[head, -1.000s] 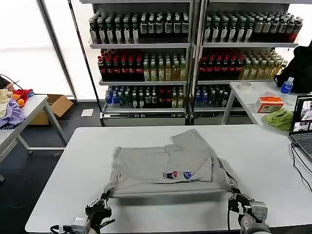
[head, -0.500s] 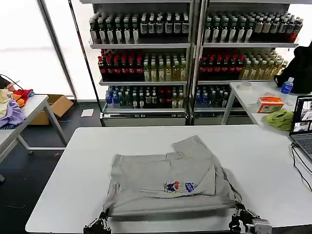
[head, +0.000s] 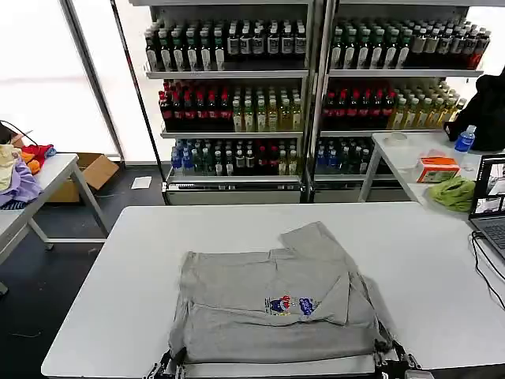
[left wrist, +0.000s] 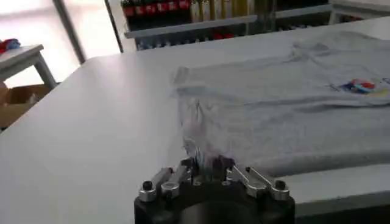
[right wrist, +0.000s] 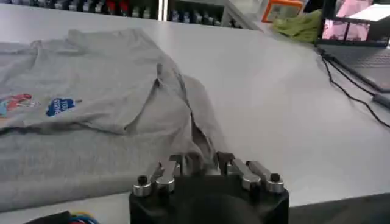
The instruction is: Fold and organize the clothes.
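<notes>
We see one grey T-shirt (head: 272, 304) lying partly folded on the white desk (head: 126, 260), near the desk's 6 o'clock edge, its small cartoon print (head: 288, 305) facing up. Our left gripper (head: 170, 365) sits at the shirt's 7 o'clock corner, jaws pinched narrow on the cloth (left wrist: 201, 146); our right gripper (head: 390, 362) sits at the 5 o'clock corner, jaws likewise closed on a bunched fold (right wrist: 198, 143). Nothing else lies on the desk betw. the two grippers. At 3 o'clock, one laptop (head: 491, 197) w/ a black cable (head: 481, 260) trailing toward the shirt side but well apart from it. At 1–2 o'clock, a 2nd desk (head: 410, 158) carries one lime-green cloth (head: 453, 192), one orange box (head: 436, 168), one blue-capped bottle (head: 465, 139). At 12, two shelf units (head: 316, 95) packed w/ bottles, too many to count. At 9–10 o'clock, a 3rd desk (head: 47, 185) w/ a heap of coloured garments (head: 16, 170); one cardboard box (head: 95, 170) on the floor beside it.
</notes>
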### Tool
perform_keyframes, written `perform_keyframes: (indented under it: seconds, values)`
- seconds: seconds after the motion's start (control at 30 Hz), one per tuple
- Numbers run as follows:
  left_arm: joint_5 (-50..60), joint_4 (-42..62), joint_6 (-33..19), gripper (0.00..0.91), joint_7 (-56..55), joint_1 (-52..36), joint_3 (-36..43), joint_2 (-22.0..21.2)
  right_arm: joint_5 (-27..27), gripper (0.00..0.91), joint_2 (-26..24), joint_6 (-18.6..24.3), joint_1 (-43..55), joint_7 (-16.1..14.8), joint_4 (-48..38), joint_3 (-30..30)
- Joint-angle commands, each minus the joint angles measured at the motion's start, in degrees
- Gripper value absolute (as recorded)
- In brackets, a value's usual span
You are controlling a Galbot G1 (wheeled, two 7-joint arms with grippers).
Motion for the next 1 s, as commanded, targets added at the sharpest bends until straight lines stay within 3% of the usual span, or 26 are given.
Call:
perform_keyframes:
  seconds: [0.03,0.27,0.37,0.53,0.6,0.7,0.77,0.93,1.0]
  values:
    - [-4.73,-6.93,-0.15,0.907,1.28,-0.92,-0.83,0.28,1.61,0.907,0.0,0.69,2.11,-2.09,3.18,3.8]
    - [-8.86,-8.49,-0.86,0.907,2.47,-6.92,-5.66,1.14,0.78,0.907,0.98,2.04,11.15,-7.28,0.66,7.32]
    - [-11.08,-8.84,-0.3,0.907,4.23,-9.97,-8.97,3.01,4.21,0.907,-2.29,0.56,17.11,-9.54,-3.42,9.15]
    - [-12.8,-4.65,-3.2,0.907,13.75,-15.09,-11.36,11.41,6.45,0.907,-5.68,-0.24,29.74,-14.89,-12.61,8.37]
    - [-14.31,-0.81,-3.14,0.907,13.96,-17.88,-11.23,14.75,7.02,0.907,-6.31,-0.55,33.22,-15.39,-15.06,7.46]
    - [-16.68,5.71,-2.16,0.907,13.81,-24.46,-10.17,19.76,7.99,0.907,-9.15,-1.95,40.84,-18.56,-21.14,2.81]
    - [-19.97,9.74,-1.24,0.907,13.78,-29.47,-8.57,21.22,8.8,0.907,-9.44,-2.18,49.16,-17.47,-27.15,-3.52]
    - [-23.74,19.18,0.06,0.907,14.5,-40.14,-3.8,21.65,9.22,0.907,-7.95,-2.51,63.23,-19.03,-37.78,-16.16]
    - [-24.05,22.01,0.3,0.907,14.18,-43.71,-1.61,21.29,9.08,0.907,-6.79,-2.48,66.48,-19.44,-40.13,-18.35]
